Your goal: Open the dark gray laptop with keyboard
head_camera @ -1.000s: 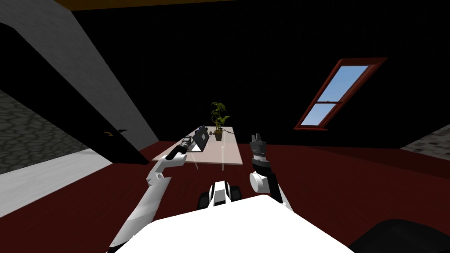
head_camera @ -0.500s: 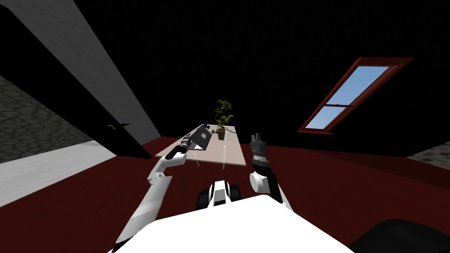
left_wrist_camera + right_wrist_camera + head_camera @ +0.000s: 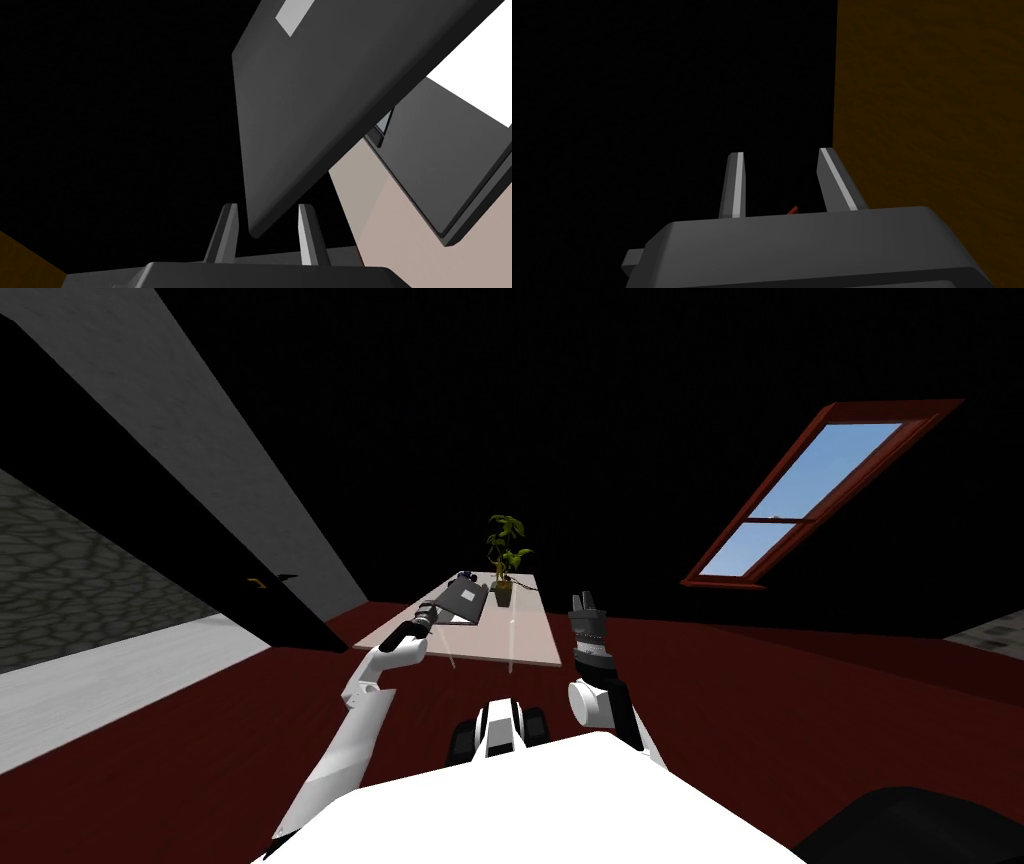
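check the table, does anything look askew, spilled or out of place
Nothing is spilled or toppled: the plant stands upright on the table. Only the dark grey laptop looks unusual. Its lid is swung well back, with one corner between the open fingers of the left gripper, which suits opening it.

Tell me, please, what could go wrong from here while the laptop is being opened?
The left hand meets only a corner of the laptop lid, so it may slip off. The lid already leans back; a hard push could shove the laptop toward the potted plant nearby.
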Motion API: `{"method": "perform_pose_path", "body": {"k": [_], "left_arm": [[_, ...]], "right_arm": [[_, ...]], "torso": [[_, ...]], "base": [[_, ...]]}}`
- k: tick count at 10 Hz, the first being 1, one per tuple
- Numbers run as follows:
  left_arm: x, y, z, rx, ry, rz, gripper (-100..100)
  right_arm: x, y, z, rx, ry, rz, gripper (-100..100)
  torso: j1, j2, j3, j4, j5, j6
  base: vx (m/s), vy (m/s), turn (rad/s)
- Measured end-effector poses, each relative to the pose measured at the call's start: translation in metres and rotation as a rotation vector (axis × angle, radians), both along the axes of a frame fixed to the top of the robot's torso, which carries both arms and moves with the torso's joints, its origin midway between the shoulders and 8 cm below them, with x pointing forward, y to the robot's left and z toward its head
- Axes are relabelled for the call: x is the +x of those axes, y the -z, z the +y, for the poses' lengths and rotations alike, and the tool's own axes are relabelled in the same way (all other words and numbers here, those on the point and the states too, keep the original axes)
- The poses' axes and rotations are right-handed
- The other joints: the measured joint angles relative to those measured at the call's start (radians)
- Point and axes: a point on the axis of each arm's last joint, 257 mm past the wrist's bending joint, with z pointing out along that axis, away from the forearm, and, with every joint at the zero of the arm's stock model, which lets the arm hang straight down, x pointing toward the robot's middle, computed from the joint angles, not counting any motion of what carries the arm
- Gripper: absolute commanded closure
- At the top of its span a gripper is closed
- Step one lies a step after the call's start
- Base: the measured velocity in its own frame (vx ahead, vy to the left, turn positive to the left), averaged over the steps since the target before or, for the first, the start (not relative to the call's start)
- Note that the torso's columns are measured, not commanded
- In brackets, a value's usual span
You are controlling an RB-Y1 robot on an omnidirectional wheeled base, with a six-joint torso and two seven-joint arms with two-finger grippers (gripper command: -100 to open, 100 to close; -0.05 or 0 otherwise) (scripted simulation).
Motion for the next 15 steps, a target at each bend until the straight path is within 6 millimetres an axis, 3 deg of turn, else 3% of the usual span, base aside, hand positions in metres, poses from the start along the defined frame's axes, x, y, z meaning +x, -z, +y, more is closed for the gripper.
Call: {"method": "perform_pose_path", "body": {"k": [1,2,11,12,15], "left_arm": [[0.001,0.006,-0.007,-0.052,0.004,0.006,100],[0.001,0.008,-0.007,-0.060,0.004,0.010,-100],[-0.008,-0.042,-0.001,-0.060,0.001,0.010,-100],[-0.008,-0.042,-0.001,-0.061,0.001,0.012,0],[-0.009,-0.038,-0.001,-0.062,0.000,0.020,0]], "right_arm": [[0.000,0.000,0.000,0.000,0.000,0.000,0],[0.000,0.000,0.000,0.000,0.000,0.000,0],[0.000,0.000,0.000,0.000,0.000,0.000,0],[0.000,0.000,0.000,0.000,0.000,0.000,0],[0.000,0.000,0.000,0.000,0.000,0.000,0]], "torso": [[-0.001,0.000,0.000,0.000,0.000,0.000],[-0.010,0.002,0.001,0.001,-0.003,0.001],[-0.007,0.001,0.000,0.000,-0.001,0.002],[-0.007,0.001,0.000,0.000,-0.002,0.002],[-0.009,0.002,0.001,0.001,-0.003,0.002]], "base": [[0.006,0.089,-0.008],[0.010,0.021,0.000],[0.009,-0.005,-0.003],[0.000,0.000,0.000],[0.000,0.000,0.000]]}}
